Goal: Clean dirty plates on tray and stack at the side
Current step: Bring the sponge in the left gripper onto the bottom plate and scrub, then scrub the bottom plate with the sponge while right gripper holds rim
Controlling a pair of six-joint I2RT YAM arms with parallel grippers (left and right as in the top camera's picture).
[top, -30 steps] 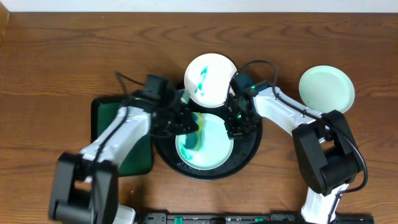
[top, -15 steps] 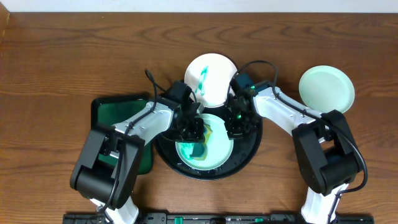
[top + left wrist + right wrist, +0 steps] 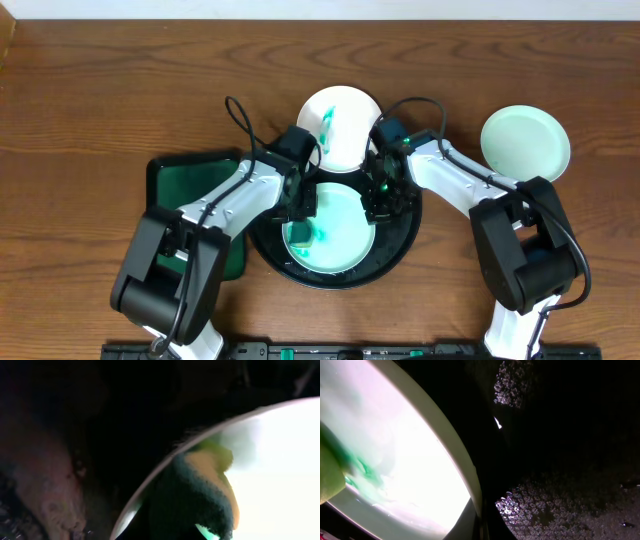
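White shells (image 3: 452,180), black joints (image 3: 522,250), looping black cables (image 3: 236,115), possibly green lights (image 3: 383,186).

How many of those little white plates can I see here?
3. A smeared plate lies in the middle of the black tray; a streaked plate sits at the tray's far edge; a plain plate rests on the table at the right. None seems hidden.

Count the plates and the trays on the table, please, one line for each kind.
Plates: 3, namely the smeared plate, the top plate and the right plate
Trays: 2, namely the black tray and the green tray
Total: 5
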